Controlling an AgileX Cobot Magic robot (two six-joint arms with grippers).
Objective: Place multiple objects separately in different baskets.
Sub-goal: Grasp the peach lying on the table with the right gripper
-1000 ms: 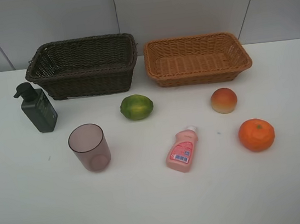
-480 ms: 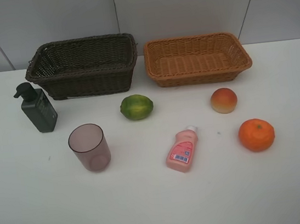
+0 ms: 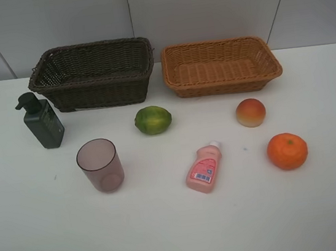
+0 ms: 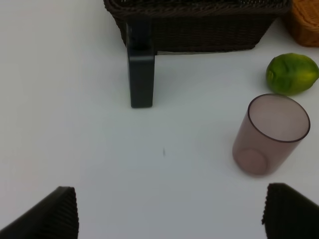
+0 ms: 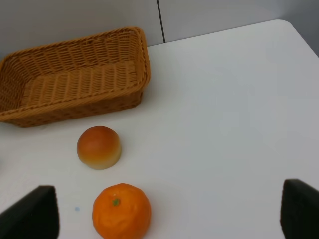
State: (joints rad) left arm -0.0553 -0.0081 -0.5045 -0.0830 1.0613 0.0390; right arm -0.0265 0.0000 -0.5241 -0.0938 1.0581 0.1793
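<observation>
Nothing was in a basket yet. The dark brown basket (image 3: 93,98) stood far left on the table (image 3: 170,236). The orange-tan basket (image 3: 224,84) stood just beside it on the right.

All six things sat apart on the table, nearer than the baskets. On the left were the dark green pump bottle (image 3: 44,123), the pink cup (image 3: 101,165) and the green fruit (image 3: 153,119). On the right were the small pink bottle (image 3: 204,169), the peach-red fruit (image 3: 250,113) and the orange (image 3: 287,150).

The left gripper (image 4: 172,214) was wide open and held nothing. The cup was the closest thing to it. The right gripper (image 5: 167,211) was wide open and empty too, close to the orange.

I think the picking was only about to start. To do it well, a gripper should have come straight down with one finger on each side of the thing's middle. Round fruit can roll, so a slow, soft squeeze looked best. The cup stood upright and looked easy to tip. Each lift needed to clear the basket wall, mostly the deeper dark one.
</observation>
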